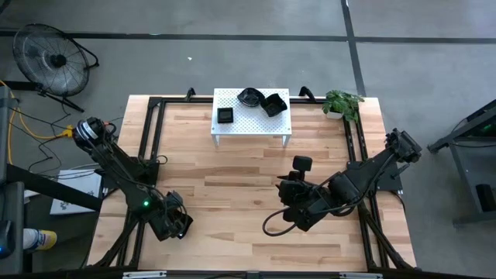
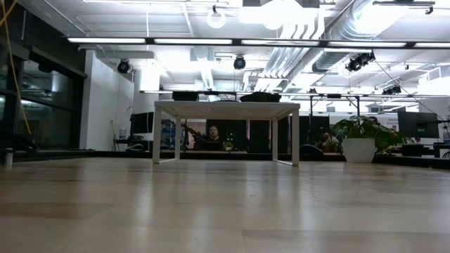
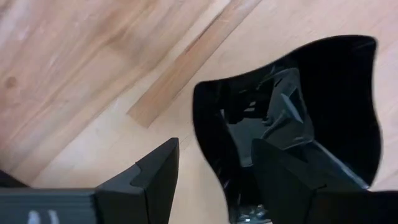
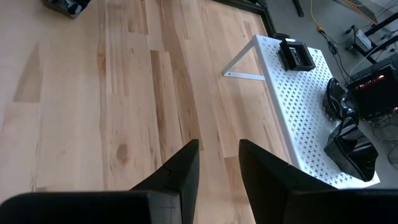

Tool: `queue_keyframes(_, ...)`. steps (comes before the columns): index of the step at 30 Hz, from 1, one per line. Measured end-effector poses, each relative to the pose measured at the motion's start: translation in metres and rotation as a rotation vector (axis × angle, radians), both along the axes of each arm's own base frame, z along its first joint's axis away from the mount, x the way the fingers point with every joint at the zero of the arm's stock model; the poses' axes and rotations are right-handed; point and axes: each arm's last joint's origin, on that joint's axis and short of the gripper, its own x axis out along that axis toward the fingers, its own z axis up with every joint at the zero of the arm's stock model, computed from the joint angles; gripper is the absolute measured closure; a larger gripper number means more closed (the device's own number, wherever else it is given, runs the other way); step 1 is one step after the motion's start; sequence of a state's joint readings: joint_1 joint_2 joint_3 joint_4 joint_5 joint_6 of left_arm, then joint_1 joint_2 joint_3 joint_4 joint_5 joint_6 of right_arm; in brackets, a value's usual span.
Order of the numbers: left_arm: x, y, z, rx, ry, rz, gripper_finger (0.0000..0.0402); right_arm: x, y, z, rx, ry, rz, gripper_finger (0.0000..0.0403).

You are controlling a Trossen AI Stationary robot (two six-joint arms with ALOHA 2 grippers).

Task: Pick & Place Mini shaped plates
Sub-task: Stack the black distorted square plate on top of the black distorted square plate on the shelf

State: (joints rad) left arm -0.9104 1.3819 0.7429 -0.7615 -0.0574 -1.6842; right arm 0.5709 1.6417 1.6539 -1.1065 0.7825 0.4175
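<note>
Glossy black mini shaped plates [image 1: 262, 101] sit on a white stand [image 1: 252, 124] dotted with rows of small holes — the table [image 1: 232, 178] is pale wood in light and tan strips, framed in black — beside a green plant [image 1: 341, 101].

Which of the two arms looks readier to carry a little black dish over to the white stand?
The left. Its claw is open around the rim of a black dish low on the table. The right claw holds nothing, though it is nearer the white stand.

Bright ceiling strips; perhaps slight blur
</note>
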Motion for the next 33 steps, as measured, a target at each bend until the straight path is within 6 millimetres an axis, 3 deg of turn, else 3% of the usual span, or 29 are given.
queue_keyframes(7, 0.0003, -0.0004, 0.0001, -0.004, -0.004, 0.0, 0.0216, 0.0, 0.0001, 0.0, 0.003, 0.001, 0.0, 0.0295)
queue_keyframes(21, 0.0005, -0.0007, 0.0002, -0.007, -0.006, -0.003, 0.0359, 0.0006, -0.0002, 0.0, 0.002, -0.003, -0.002, 0.0295)
queue_keyframes(33, 0.0009, -0.0001, 0.0005, 0.017, -0.026, -0.06, 0.0398, 0.0004, -0.0003, -0.0002, 0.0, 0.0, -0.002, 0.0295)
